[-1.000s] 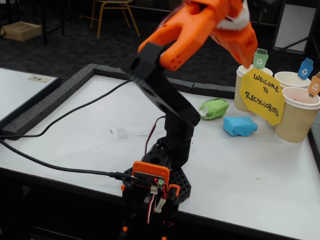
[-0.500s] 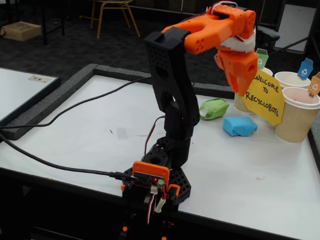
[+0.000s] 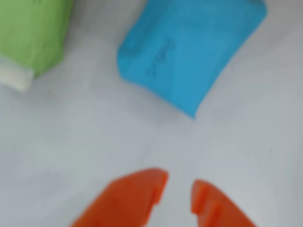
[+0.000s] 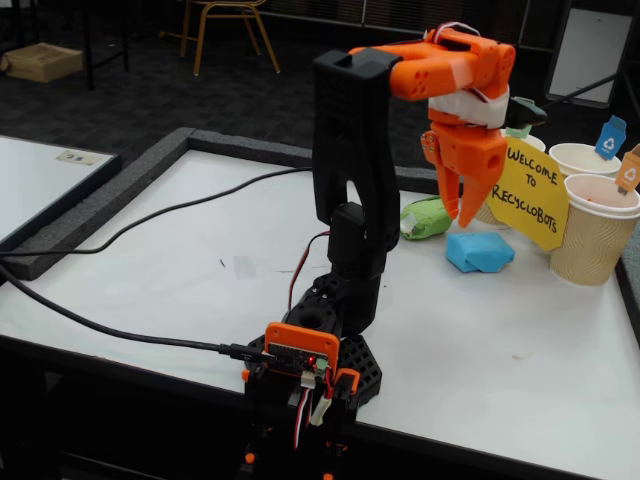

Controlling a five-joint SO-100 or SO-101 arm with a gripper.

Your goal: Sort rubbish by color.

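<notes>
Orange claw: mine (image 4: 463,212), fingers pointing straight down, tips close with a narrow gap between them, pinching nothing. In the wrist view (image 3: 179,189) bare table shows through that gap.
Change: a second ago I was raised high and angled over the cups; half a second ago I was swinging down; now I hang upright above the table's far right part, over the ground between the two lumps.
Blue lump: (image 3: 189,52) ahead of my tips and a little right in the wrist view, lying flat on the table (image 4: 180,290), apart from me. In the fixed view (image 4: 479,251) it sits just in front of the yellow sign (image 4: 528,195).
Green lump: (image 3: 31,35) upper left of the wrist view, near the blue one but not touching; (image 4: 428,217) just behind my tips in the fixed view.
Orange lump: not seen in either view.
Cups: three (image 4: 597,230) by the table's far right edge, behind and beside the sign.
Meaning: I judge the approach is nearly done and no lump is grasped yet. Blue looks the likelier target.
Next: spread wider, shift forward over the blue, then descend.
Risk: the narrow gap would shove the lump rather than straddle it.
</notes>
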